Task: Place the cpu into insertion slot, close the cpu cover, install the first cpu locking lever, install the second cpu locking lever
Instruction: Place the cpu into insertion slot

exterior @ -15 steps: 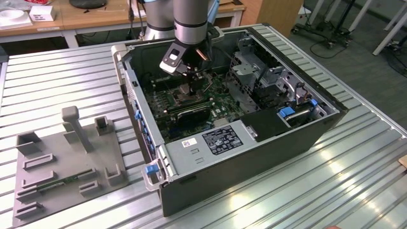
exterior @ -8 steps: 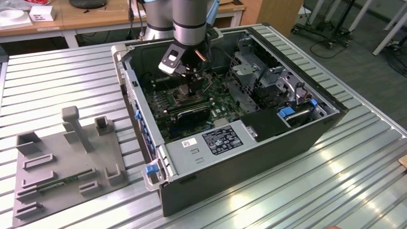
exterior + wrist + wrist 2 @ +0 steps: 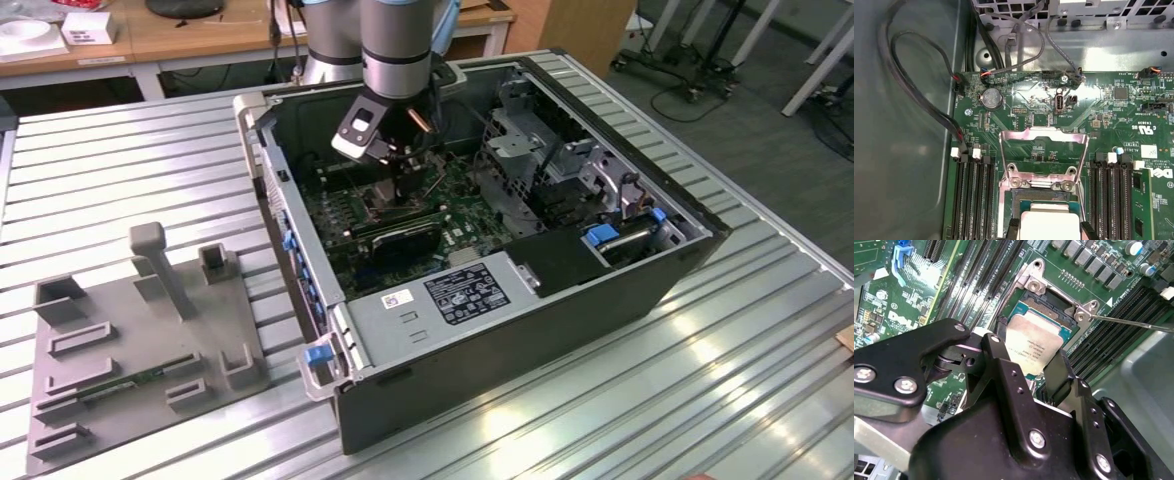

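Observation:
My gripper [image 3: 388,186] reaches down into the open computer case [image 3: 561,320], over the green board. It is shut on the cpu [image 3: 1032,347], a tan-silver square chip pinched at two opposite edges between the black fingers [image 3: 1058,371]. The cpu [image 3: 1049,225] hangs over the near part of the insertion slot [image 3: 1038,196]; I cannot tell whether it touches the socket. The cpu cover [image 3: 1043,133], a silvery frame with a window, stands swung open beyond the slot. A thin metal locking lever [image 3: 1134,323] sticks out beside the slot [image 3: 1050,304].
Long black memory slots [image 3: 973,200] flank the socket on both sides [image 3: 1111,200]. Black cables [image 3: 929,107] loop along the case wall. A metal drive cage [image 3: 534,150] fills the case's right side in the exterior view. A grey fixture plate [image 3: 134,340] lies on the ribbed table at the exterior view's left.

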### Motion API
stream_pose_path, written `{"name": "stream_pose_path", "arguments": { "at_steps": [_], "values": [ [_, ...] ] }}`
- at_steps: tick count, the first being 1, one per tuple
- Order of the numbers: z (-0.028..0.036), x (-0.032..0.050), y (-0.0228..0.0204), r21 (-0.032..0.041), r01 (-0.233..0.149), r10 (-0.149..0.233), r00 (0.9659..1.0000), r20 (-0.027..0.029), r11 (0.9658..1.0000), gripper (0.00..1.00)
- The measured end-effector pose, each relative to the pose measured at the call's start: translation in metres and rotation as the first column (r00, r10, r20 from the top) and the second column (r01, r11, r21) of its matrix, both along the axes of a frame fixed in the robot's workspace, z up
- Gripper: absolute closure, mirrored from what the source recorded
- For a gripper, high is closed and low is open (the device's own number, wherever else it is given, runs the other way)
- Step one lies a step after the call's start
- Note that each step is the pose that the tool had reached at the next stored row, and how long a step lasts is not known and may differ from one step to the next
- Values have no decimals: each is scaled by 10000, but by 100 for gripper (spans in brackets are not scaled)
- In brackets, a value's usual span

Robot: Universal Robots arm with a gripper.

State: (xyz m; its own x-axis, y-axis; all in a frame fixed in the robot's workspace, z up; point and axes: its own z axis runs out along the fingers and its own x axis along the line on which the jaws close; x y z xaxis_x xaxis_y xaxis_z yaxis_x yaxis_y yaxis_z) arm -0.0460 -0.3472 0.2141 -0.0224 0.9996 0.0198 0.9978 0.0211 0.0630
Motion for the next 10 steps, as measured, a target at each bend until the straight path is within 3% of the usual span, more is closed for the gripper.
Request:
{"name": "stream_pose_path", "arguments": {
  "at_steps": [10],
  "values": [
    [-22,0,10,1,2,-2,10000,0,10000,46]
  ]
}}
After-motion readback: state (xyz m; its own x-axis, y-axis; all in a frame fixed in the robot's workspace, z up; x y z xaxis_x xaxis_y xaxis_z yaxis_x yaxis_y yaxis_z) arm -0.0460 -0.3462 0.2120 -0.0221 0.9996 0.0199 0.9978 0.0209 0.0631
